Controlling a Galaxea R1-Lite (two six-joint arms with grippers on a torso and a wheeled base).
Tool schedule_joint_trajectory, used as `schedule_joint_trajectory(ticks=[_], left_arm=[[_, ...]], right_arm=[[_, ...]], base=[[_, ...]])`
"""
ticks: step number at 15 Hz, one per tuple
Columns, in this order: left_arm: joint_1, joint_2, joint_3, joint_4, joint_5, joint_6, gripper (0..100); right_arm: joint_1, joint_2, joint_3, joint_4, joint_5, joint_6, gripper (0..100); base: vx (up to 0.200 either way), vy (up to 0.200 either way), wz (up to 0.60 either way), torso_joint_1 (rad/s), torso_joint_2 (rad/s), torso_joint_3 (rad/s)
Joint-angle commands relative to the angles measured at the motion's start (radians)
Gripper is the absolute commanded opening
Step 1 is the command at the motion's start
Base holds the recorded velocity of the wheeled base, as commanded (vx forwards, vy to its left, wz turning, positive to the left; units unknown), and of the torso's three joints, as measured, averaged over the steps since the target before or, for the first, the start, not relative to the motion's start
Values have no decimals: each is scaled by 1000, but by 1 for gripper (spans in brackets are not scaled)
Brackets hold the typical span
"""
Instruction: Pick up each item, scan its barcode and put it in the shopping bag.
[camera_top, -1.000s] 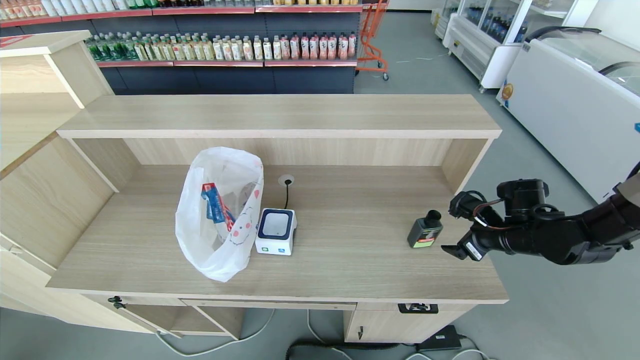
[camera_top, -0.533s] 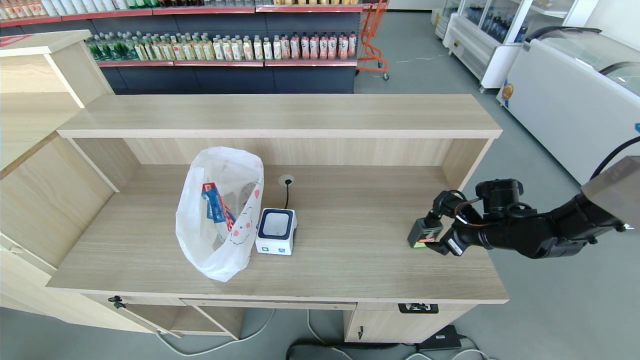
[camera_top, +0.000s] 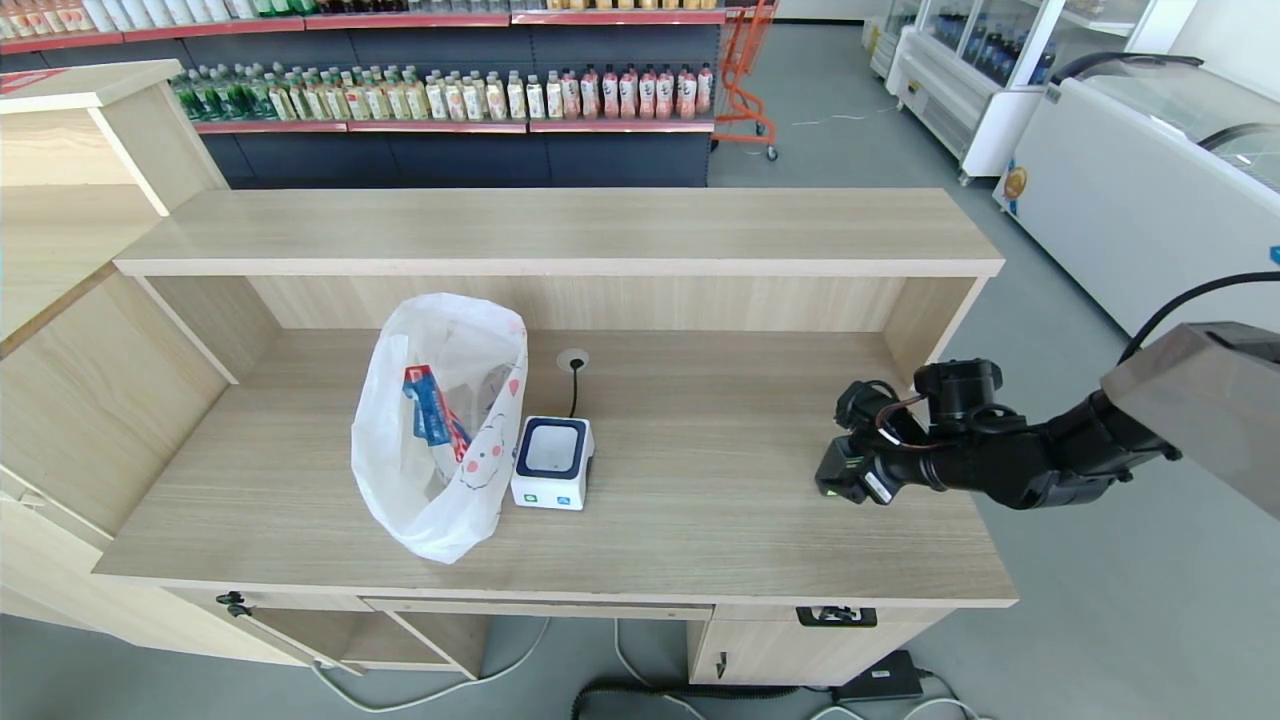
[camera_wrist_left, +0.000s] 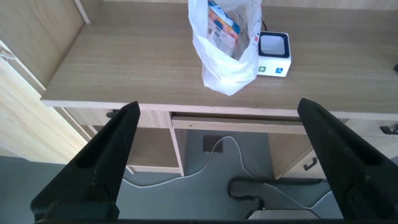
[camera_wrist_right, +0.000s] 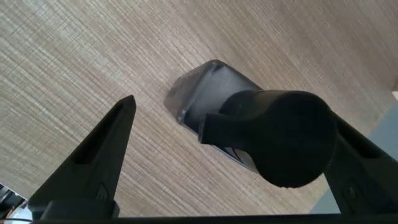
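Right gripper (camera_wrist_right: 233, 113): jaws wide, one finger (camera_wrist_right: 93, 168) on each side of the bottle (camera_wrist_right: 208, 93). On the wrist view the nearer finger stands clear of the bottle's body. The other finger runs close beside the black cap; contact there cannot be told. No clamp on the bottle is visible.

Bottle: small, dark grey body, black cap, some green showing at its lower edge on the head view. It rests on the counter (camera_top: 700, 520) near the robot's right end, toward the front half of the worktop. The gripper covers most of it from the head view, so its tilt cannot be judged there. On the right wrist view the cap faces the camera and the body meets the wood grain beyond it.

Left gripper (camera_wrist_left: 219, 106): jaws wide, nothing between them. It hangs off the near edge of the counter, in front of the drawer line, on the shopping bag's side.

Shopping bag (camera_top: 440, 440): white plastic, standing open on the left half of the counter, with a blue and red package (camera_top: 430, 405) inside.

Scanner (camera_top: 552, 462): white box with a dark-framed window facing up, touching or just beside the bag on its right. Its black cable (camera_top: 573, 380) runs back to a round hole in the worktop. Scanner and bottle are well apart.
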Motion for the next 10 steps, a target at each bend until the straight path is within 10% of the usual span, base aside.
schedule_joint_trajectory(ticks=[1, 2, 10], left_arm=[[1, 0, 0, 0, 0, 0, 100], [0, 0, 0, 0, 0, 0, 100], [0, 0, 0, 0, 0, 0, 100]], right_arm=[[3, 25, -15, -1, 1, 0, 100], [3, 33, -29, -1, 1, 1, 0], [17, 43, -34, -7, 1, 12, 0]], base=[[0, 0, 0, 0, 0, 0], [0, 0, 0, 0, 0, 0], [0, 0, 0, 0, 0, 0]])
